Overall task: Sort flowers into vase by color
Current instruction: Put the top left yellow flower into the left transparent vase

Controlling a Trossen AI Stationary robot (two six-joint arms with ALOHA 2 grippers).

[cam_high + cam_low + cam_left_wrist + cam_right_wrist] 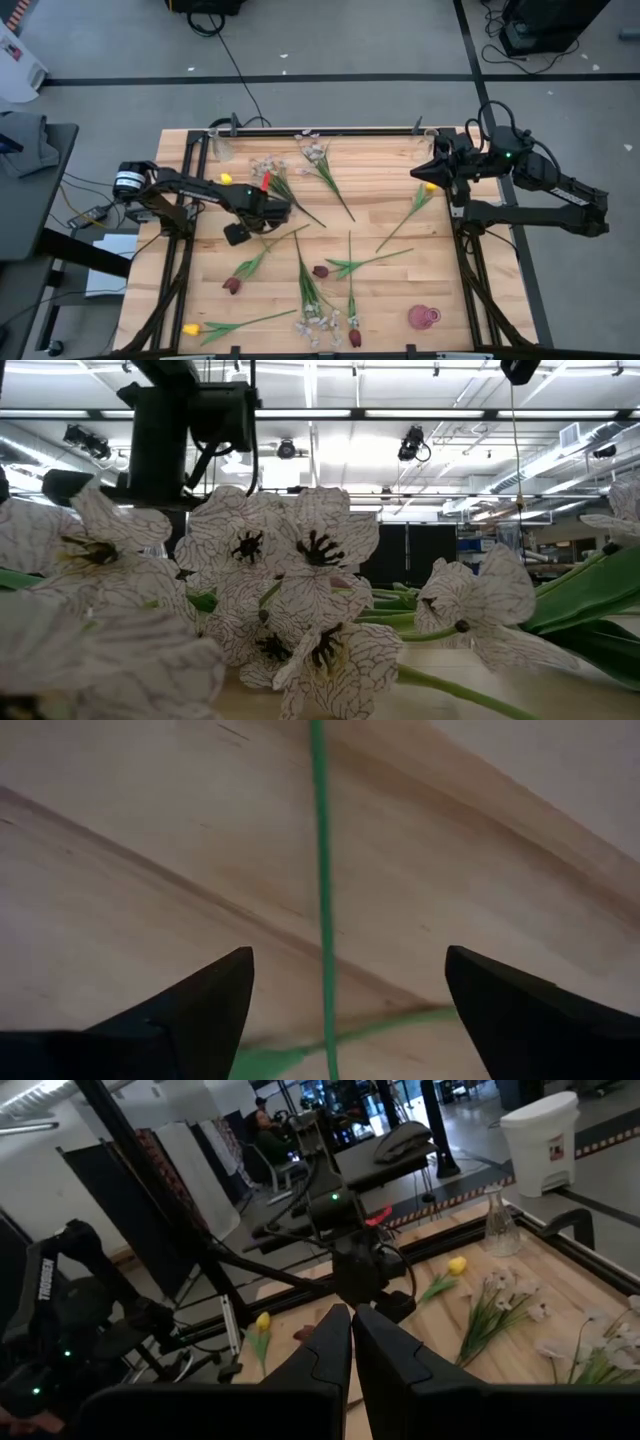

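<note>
My left gripper [345, 1010] is wide open, low over the table [150, 840], with one thin green stem [322, 870] running between my fingers. My right gripper [351, 1342] is shut, up by the table's right edge. I count three yellow tulips [226, 178] and three dark red tulips [231, 285] lying around.

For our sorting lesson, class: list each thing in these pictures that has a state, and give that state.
Left claw: open, low over a green stem.
Right claw: shut, empty, at the table's right edge.
Pink vase: upright.
Clear vase: upright, empty.
Flowers: loose on the table.
</note>
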